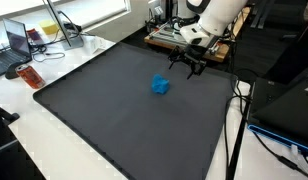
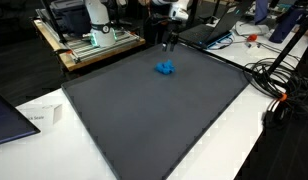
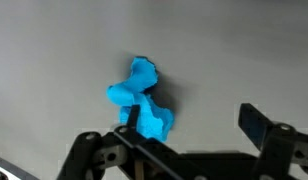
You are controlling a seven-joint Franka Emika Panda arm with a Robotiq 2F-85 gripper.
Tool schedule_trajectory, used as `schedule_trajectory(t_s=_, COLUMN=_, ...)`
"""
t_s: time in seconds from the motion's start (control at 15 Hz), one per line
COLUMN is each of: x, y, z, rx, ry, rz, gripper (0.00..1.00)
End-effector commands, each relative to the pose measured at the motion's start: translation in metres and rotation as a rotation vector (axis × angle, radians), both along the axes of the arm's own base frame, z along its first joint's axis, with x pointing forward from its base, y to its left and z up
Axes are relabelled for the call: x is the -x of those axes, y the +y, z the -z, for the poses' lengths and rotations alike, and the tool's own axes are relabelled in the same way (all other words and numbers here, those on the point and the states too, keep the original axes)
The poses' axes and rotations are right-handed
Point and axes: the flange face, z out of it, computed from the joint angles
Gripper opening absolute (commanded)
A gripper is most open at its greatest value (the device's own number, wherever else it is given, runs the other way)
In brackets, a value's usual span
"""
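A small bright blue crumpled object (image 1: 160, 86) lies on the dark grey mat (image 1: 114, 110); it also shows in an exterior view (image 2: 166, 69) and in the wrist view (image 3: 140, 98). My gripper (image 1: 188, 68) hangs open and empty above the mat, a little beyond the blue object and apart from it; it also shows in an exterior view (image 2: 169, 42). In the wrist view the two black fingers (image 3: 190, 128) are spread wide, with the blue object beside the left finger and nothing between them.
A laptop (image 1: 16, 42) and an orange item (image 1: 31, 77) sit on the white table beside the mat. A wooden bench with equipment (image 2: 89, 38) stands behind the mat. Cables (image 2: 279, 80) lie along one side. A white paper (image 2: 39, 117) lies near the mat's corner.
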Motion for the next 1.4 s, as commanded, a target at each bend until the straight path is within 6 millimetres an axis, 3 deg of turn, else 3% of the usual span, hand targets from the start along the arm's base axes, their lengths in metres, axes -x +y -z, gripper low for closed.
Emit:
schedule_trajectory(t_s=0.0, x=0.020, y=-0.018, z=-0.011, rx=-0.015, ry=-0.012, rz=-0.093, gripper=1.00)
schedule_trajectory(t_s=0.87, x=0.054, y=-0.055, z=-0.032, rx=-0.225, ry=-0.114, rz=-0.331, gripper=1.00)
schedule_trajectory(t_s=1.33, x=0.051, y=-0.086, z=-0.033, rx=-0.344, ry=-0.154, rz=-0.352, gripper=1.00)
